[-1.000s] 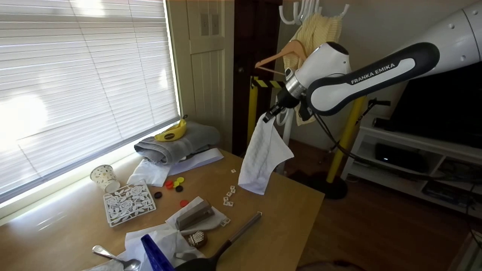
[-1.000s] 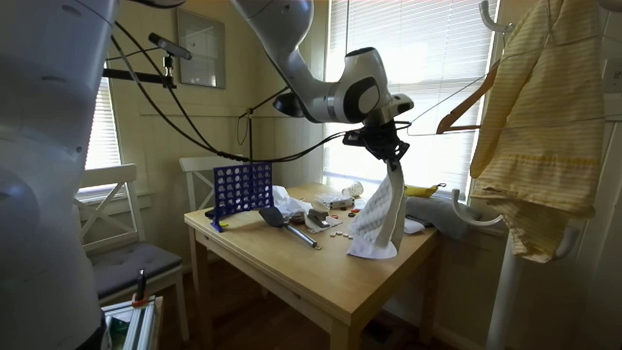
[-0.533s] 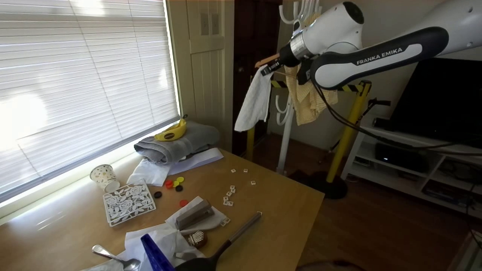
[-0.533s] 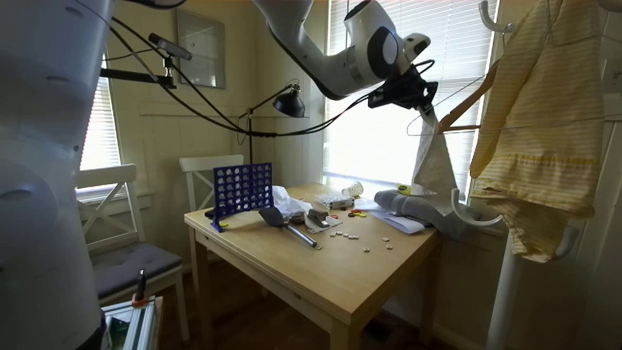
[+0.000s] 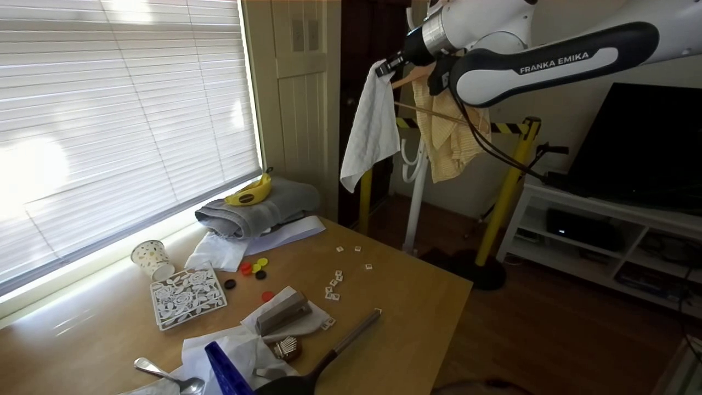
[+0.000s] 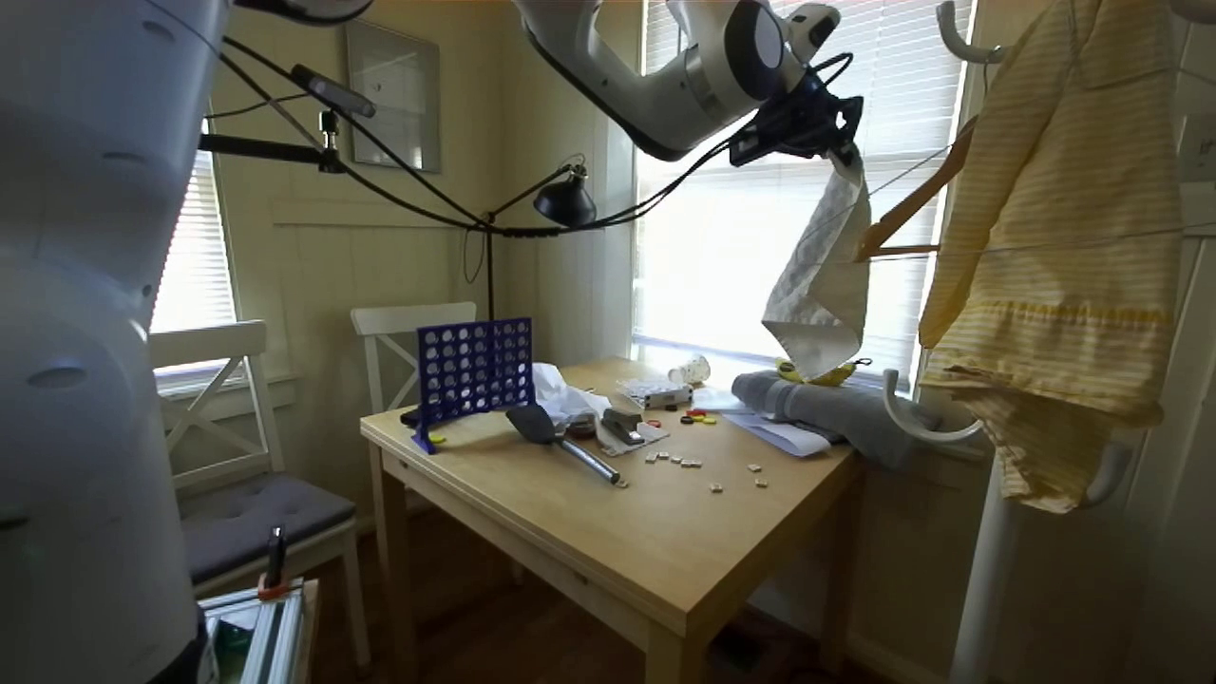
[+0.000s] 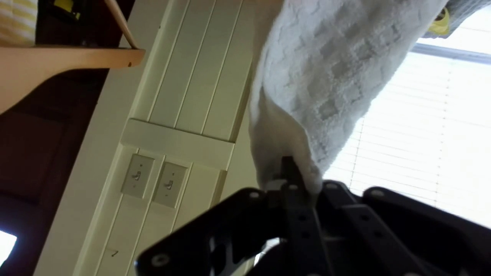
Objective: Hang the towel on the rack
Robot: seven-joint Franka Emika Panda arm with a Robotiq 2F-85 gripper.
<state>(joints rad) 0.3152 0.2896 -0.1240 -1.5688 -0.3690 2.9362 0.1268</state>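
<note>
Towel (image 6: 825,275), likely soft and light, hung limp from the gripper (image 6: 844,157), which pinched its top, corner or edge I couldn't tell; a corner seemed the best hold; in an exterior view the rack's post (image 6: 988,570) stood at five o'clock.

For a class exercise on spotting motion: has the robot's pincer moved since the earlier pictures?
Yes, upward: in an exterior view, the pincer is now higher above the table, with the white towel in its grip.
</note>
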